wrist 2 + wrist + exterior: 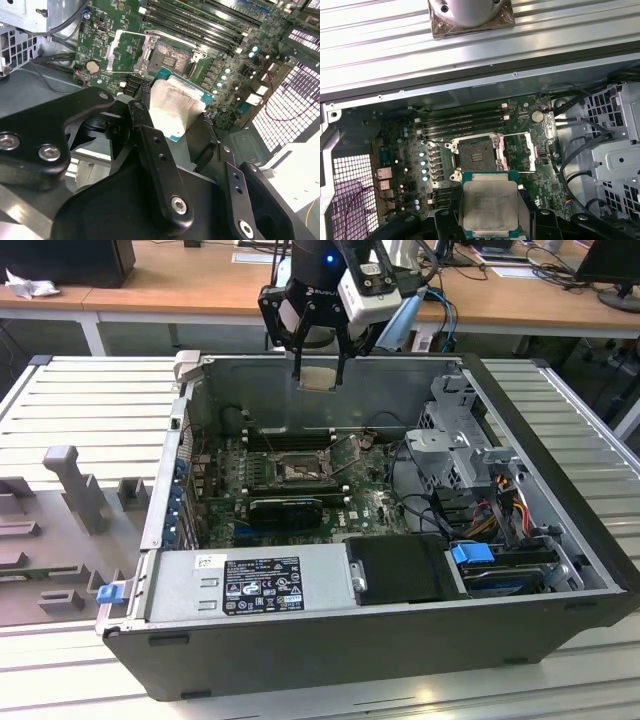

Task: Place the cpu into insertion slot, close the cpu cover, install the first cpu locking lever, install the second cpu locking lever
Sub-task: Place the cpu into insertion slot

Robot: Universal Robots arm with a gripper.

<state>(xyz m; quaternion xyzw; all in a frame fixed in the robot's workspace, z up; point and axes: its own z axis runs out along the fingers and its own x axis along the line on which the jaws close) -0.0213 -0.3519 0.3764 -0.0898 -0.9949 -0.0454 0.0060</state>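
Closest in the second wrist view, the end effector (172,120) clamps the cpu (176,102) by its edges. The first wrist view shows the insertion slot (476,156) bare and the cpu cover (502,150) swung open. The exterior view shows the chip held above the computer case (400,640).

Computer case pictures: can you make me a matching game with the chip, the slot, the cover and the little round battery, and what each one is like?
Things
1. chip
2. slot
3. cover
4. battery

What it is like
A. flipped open beside the slot
B. round and silvery, on the green board
C. held up in the gripper
D. empty, dark in the middle

Pairs: 1-C, 2-D, 3-A, 4-B
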